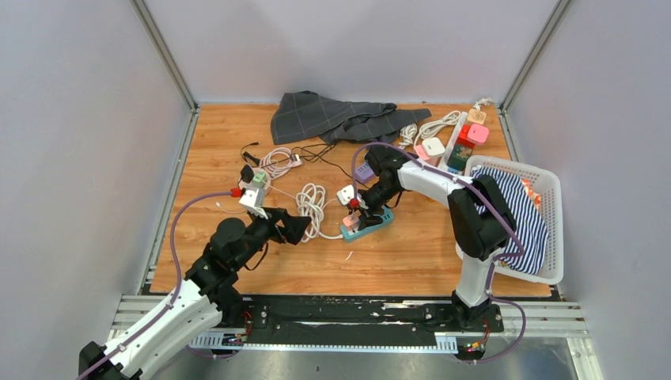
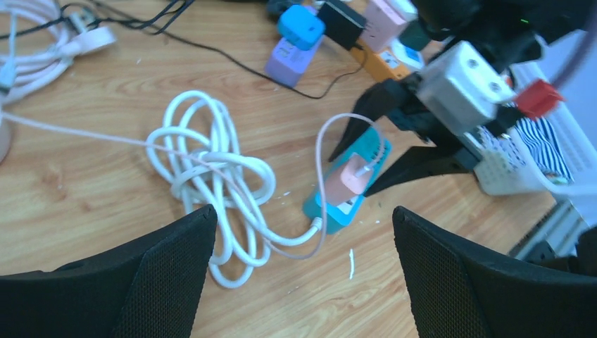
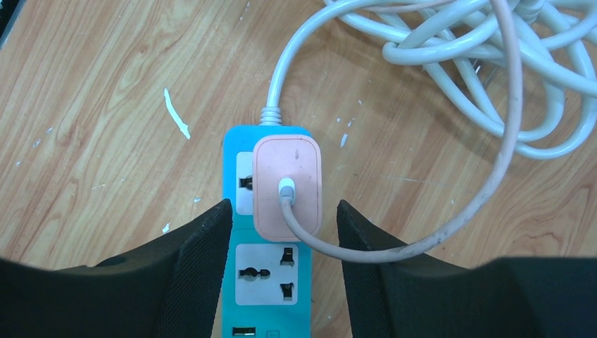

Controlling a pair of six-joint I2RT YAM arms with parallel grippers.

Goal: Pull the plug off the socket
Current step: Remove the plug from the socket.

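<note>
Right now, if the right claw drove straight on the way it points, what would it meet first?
Likely the pink plug seated in the teal power strip: it sits centred between the open fingers of the right claw. Depth is unclear.

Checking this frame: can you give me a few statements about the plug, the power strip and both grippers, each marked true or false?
1. The pink plug is seated in the teal power strip. True.
2. The right gripper is clamped on the plug. False: its fingers stand on either side of the plug, with a gap on each side.
3. The left gripper holds the white cable coil. False: it is open and empty, and the coil lies on the table.
4. The strip's white cord leaves the end nearest the plug. True.
</note>
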